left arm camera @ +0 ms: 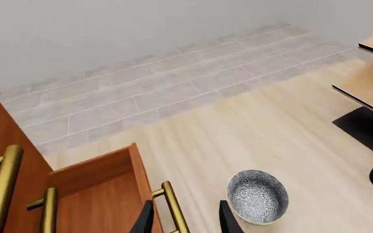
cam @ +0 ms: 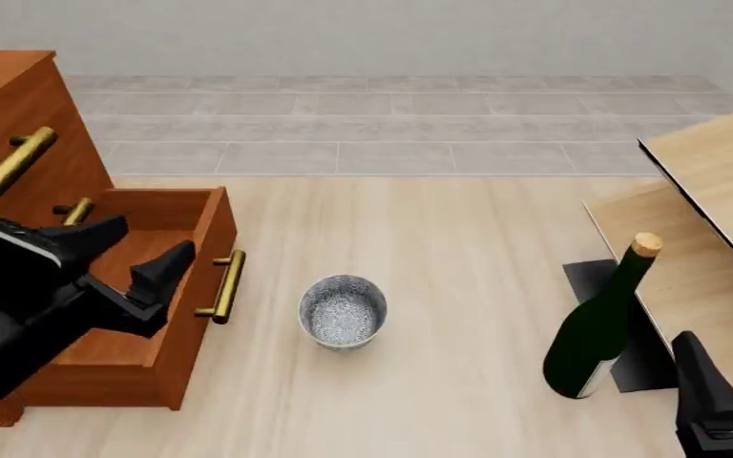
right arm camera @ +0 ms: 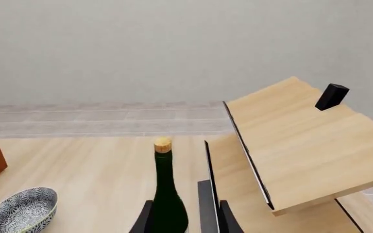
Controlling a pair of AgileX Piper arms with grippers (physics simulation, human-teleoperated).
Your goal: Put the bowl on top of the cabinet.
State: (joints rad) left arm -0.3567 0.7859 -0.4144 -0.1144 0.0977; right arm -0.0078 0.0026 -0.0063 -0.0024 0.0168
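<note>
Nearest the camera on the right, the right gripper (cam: 723, 386) sits low at the table's near edge, fingers apart and empty, with the green wine bottle (cam: 599, 324) standing upright just ahead of it, cork on top. Over on the near left, the left gripper (cam: 131, 253) hangs above the open drawer (cam: 150, 286) of the cabinet (cam: 16, 124), its black arm slanting in from the lower left corner, fingers spread with nothing between them. Centre of the table (cam: 469, 248), the bowl (cam: 343, 311) rests upright on the pale wood, just right of the drawer's brass bar handle (cam: 225, 284) and clear of both grippers; it lies to the right of the left gripper and a touch farther away. The bowl is speckled grey-white inside, blue-grey patterned outside. No contents can be made out in the drawer; only its reddish-brown boards show. Farther right, the light-wood shelf unit (cam: 710, 191) stands tilted behind the bottle. Beyond the table runs a grey tiled floor (cam: 380, 124).
</note>
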